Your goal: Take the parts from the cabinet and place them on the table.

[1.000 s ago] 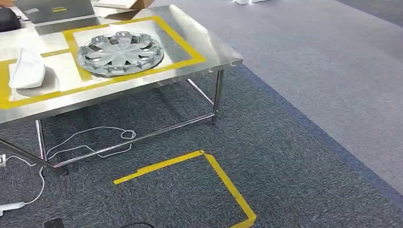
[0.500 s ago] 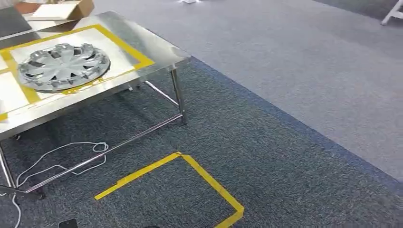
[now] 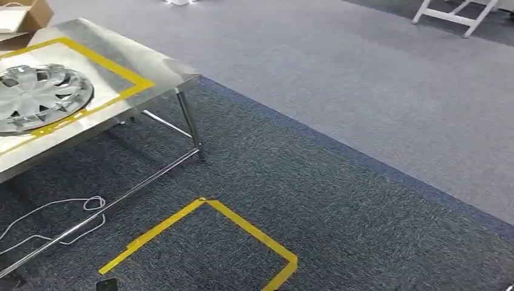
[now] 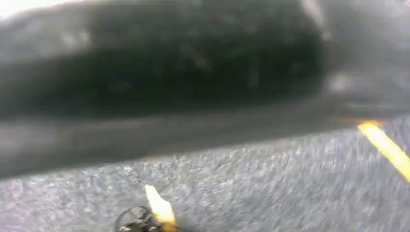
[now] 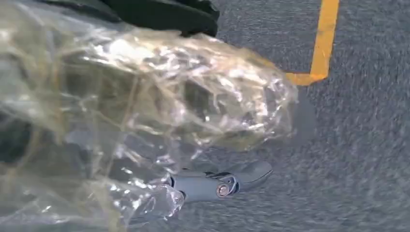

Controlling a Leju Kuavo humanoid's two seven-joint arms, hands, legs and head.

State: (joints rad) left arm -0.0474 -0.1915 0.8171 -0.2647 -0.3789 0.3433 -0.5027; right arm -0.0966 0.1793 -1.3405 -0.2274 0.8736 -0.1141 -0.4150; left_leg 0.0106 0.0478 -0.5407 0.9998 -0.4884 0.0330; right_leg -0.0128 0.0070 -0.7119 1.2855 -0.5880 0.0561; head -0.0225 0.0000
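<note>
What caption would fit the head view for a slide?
Silver hubcap lying inside yellow tape on the steel table, beside a taped square on dark carpet.

Table (image 3: pixel 154 70): brushed steel top, dull sheen, soft reflections; legs and lower rail polished metal tube. Yellow tape (image 3: pixel 112 63) on the top, smooth, slightly glossy.

Wheel cover (image 3: pixel 39 97), far left: silver-grey moulded plastic, satin finish.

Cardboard box (image 3: pixel 24 15), far left: matt brown.

Floor (image 3: pixel 339 200): short rough carpet, dark blue-grey near, lighter grey far. Floor tape (image 3: pixel 242 224) flat yellow, matt.

White cable (image 3: pixel 54 212): smooth plastic sheath.

Right hand (image 5: pixel 220 183): smooth grey plastic finger, against crinkled clear plastic film (image 5: pixel 159 106), glossy, glinting; contents probably dark, view poor.
</note>
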